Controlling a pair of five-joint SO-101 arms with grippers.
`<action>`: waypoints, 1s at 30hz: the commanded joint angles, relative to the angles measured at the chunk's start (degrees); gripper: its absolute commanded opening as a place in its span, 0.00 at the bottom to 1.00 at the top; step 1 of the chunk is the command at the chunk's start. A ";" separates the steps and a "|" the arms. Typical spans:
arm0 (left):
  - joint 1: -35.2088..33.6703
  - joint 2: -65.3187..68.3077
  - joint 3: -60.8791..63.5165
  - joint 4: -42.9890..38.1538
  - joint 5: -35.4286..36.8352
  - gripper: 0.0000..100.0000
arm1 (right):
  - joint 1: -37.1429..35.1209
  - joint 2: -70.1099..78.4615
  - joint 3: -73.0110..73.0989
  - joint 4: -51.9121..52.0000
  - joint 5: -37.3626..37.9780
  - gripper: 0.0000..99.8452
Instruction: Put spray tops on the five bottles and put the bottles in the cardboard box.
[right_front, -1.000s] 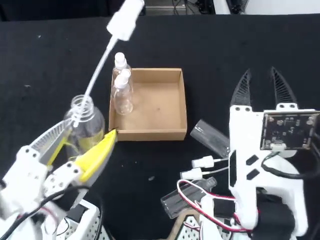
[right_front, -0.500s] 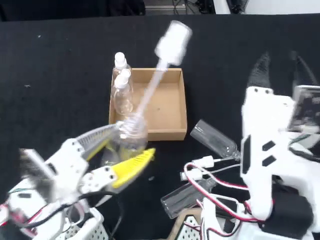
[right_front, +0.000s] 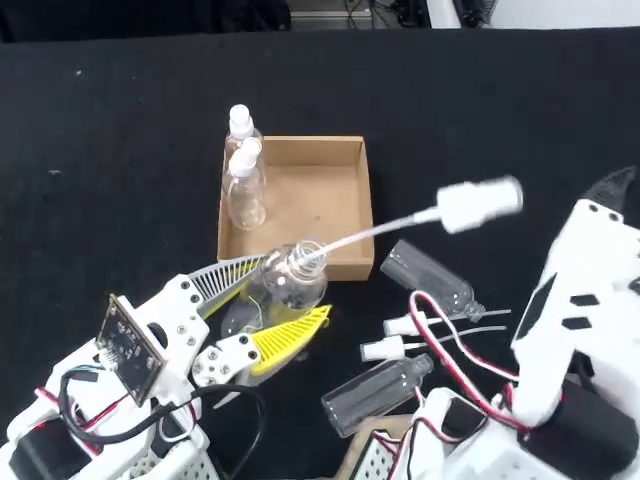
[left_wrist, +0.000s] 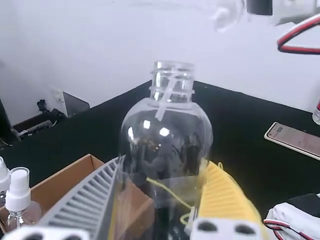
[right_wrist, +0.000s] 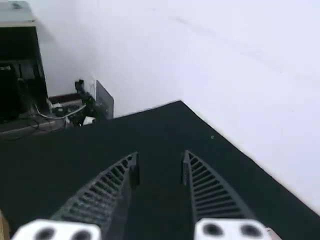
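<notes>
1. Left gripper (right_front: 292, 292): at the near left of the black table (right_front: 120, 150), just near of the cardboard box. Its grey and yellow fingers were clamped on the belly of a clear bottle, one finger on each side.
2. Clear bottle (right_front: 285, 280): round-bodied, open at the neck and held in the left gripper. It was tilted, with the neck pointing toward the right and far side. In the left wrist view the same bottle (left_wrist: 165, 125) stood between the two fingers.
3. Spray top (right_front: 480, 203): white head on a long thin tube. The tube's lower end sat inside the held bottle's neck. The head was not seated; it leaned far out to the right, above the table.
4. Cardboard box (right_front: 368, 200): shallow, open, at table centre.
5. Two capped bottles: one (right_front: 245, 190) upright against the box's left wall, the other (right_front: 240, 125) at the far left corner.
6. Uncapped bottle (right_front: 425, 275): lying on its side just right of the box.
7. Second uncapped bottle (right_front: 375, 393): lying on its side at the near edge.
8. Two loose spray tops (right_front: 405, 325) (right_front: 375, 350): lying between the two uncapped bottles, tubes trailing right.
9. Right gripper (right_wrist: 160, 157): raised at the right side, well apart from the bottles. Its fingers were apart, with nothing between them.
</notes>
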 joint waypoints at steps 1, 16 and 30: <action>0.40 -0.35 -0.75 -1.49 -0.88 0.03 | 1.41 1.36 2.51 -1.14 -0.97 0.13; 0.22 -0.35 -0.75 -1.49 -0.88 0.03 | -4.84 21.49 -13.58 -2.29 -20.13 0.13; 0.22 -0.35 -0.31 -1.76 -0.88 0.03 | -20.31 35.47 -47.52 27.52 -18.29 0.13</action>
